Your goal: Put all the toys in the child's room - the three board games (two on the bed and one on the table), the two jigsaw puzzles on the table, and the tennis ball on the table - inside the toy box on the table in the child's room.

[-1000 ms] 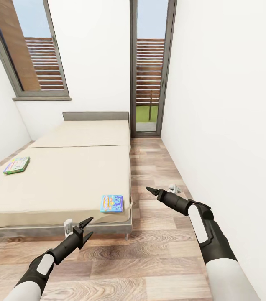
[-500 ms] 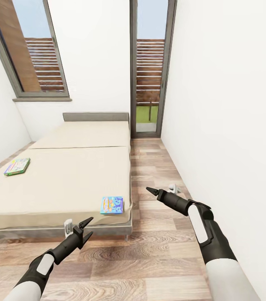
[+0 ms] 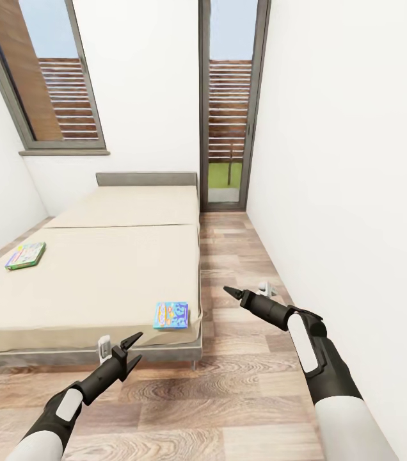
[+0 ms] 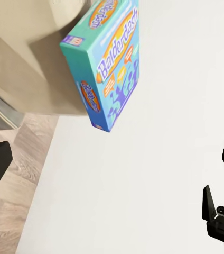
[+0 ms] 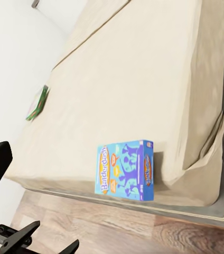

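At the far left edge of the bed, well away from both arms, lies the green-bordered board game, flat on the cream mattress. It is a thin box that looks light and stiff, best pinched across one long edge where it nears the mattress side. The left gripper hangs over the wood floor just in front of the bed frame, jaws parted and holding nothing. Just beyond it, at the near right corner of the mattress, sits the blue board game, with a purple "Balderdash" title and purple drawings; a corner seems to reach the mattress edge. It too should be light, rigid cardboard with a smooth printed skin that may slide, so a grip across its thickness at the overhanging side seems safest. Further right, the right gripper hovers above the floor beside the bed, empty, though whether its fingers are apart or closed I cannot tell.
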Motion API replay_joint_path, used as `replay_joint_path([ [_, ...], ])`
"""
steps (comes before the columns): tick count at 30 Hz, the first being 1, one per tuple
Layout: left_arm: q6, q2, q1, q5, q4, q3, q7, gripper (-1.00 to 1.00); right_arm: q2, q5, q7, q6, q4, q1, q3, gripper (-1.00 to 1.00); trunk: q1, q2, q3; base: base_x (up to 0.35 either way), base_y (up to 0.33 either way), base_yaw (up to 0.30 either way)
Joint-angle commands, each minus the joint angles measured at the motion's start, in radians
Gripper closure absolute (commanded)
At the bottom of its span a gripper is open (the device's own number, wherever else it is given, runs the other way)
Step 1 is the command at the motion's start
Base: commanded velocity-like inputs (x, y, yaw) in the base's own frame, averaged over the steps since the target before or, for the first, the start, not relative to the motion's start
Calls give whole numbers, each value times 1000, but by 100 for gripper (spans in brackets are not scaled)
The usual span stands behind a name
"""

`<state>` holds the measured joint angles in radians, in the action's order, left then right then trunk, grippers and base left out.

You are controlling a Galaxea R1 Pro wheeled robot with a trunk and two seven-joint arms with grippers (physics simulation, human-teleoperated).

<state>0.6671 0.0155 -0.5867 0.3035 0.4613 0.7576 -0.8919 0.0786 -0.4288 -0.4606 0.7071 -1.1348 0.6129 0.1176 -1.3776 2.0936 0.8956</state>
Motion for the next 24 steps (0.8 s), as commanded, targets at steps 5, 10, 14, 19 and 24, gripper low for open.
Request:
replay_joint_path([
  [5,6,0,-1,2,-1,3,-2,-100,1,-2,-3,8,0,1,4,-100,0,0,1,159,0,0],
  [10,6,0,-1,2,0,3,-2,-100,1,-2,-3,8,0,1,4,-100,0,0,1,49,0,0],
  [14,6,0,-1,2,-1,3,-2,-100,1,-2,-3,8,0,1,4,-100,0,0,1,23,0,0],
  [19,6,0,-1,2,-1,3,-2,-100,1,-3,-3,8,0,1,4,-100,0,0,1,127,0,0],
  [24,6,0,-1,2,0,3,-2,-100,1,-4,-3,8,0,1,4,-100,0,0,1,193,0,0],
])
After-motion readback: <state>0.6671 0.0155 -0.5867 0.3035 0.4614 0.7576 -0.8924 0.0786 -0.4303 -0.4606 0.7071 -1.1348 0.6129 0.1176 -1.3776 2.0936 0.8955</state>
